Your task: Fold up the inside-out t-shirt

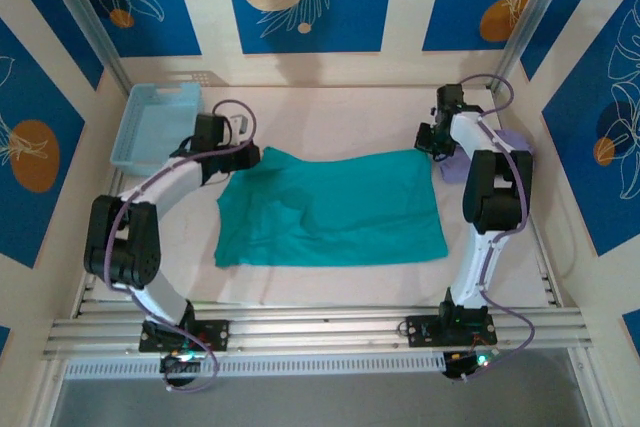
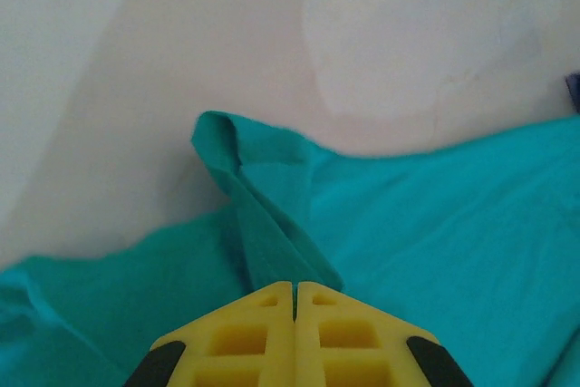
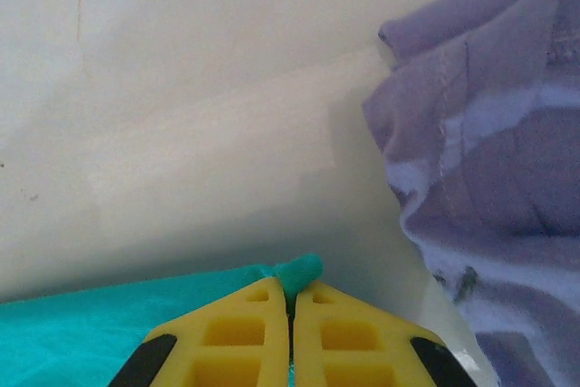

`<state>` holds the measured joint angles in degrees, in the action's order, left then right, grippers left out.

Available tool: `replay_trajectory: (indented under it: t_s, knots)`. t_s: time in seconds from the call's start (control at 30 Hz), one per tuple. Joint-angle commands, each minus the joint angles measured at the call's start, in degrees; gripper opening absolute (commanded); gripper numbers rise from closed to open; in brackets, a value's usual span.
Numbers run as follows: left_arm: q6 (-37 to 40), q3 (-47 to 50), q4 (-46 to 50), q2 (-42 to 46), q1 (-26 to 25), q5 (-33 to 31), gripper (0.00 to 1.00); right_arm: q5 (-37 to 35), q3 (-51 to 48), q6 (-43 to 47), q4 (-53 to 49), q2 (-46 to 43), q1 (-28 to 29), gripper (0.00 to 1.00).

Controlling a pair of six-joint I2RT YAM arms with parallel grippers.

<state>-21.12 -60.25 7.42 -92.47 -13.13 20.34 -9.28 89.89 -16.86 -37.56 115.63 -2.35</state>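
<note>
The teal-green t-shirt [image 1: 330, 209] lies spread across the middle of the table as a rough rectangle. My left gripper [image 1: 243, 155] sits at its far left corner, yellow jaws shut on a raised ridge of the teal cloth [image 2: 263, 224]. At the far right corner my right gripper [image 1: 432, 142] is shut on a small bunched tip of the t-shirt [image 3: 304, 271]. In the left wrist view my left gripper [image 2: 294, 289] pinches the fold; in the right wrist view my right gripper [image 3: 290, 296] holds the corner just above the table.
A pale lavender folded garment [image 1: 500, 152] lies at the far right, close beside my right gripper, and appears as lavender cloth [image 3: 489, 178]. A light blue basket [image 1: 155, 122] stands at the far left. Aluminium rails [image 1: 320, 327] run along the near edge.
</note>
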Motion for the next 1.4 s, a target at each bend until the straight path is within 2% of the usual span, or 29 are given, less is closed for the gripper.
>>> replay_trajectory:
  t_s: [0.0,0.47,0.73,1.2,1.37]
  knots:
    - [-1.70,4.53,-4.24,6.35,-1.94,1.76,0.00,1.76,-2.07,0.44,0.16,-3.19,-0.46,0.06]
    - [-1.28,20.28,-0.51,20.29,-5.79,0.55,0.00,2.07,-7.04,0.11,-2.34,-8.23,-0.90,0.06]
    - [-1.20,22.36,2.11,23.84,-7.70,-2.03,0.00,1.54,-9.69,0.40,-3.34,-9.90,-1.17,0.06]
    - [-1.07,21.22,7.05,29.62,-7.86,-8.96,0.00,0.93,-13.16,0.11,-4.79,-14.43,-1.67,0.06]
    - [-1.19,21.49,8.66,32.93,-7.79,-9.02,0.00,0.92,-16.42,-0.80,-4.20,-16.79,-3.07,0.06]
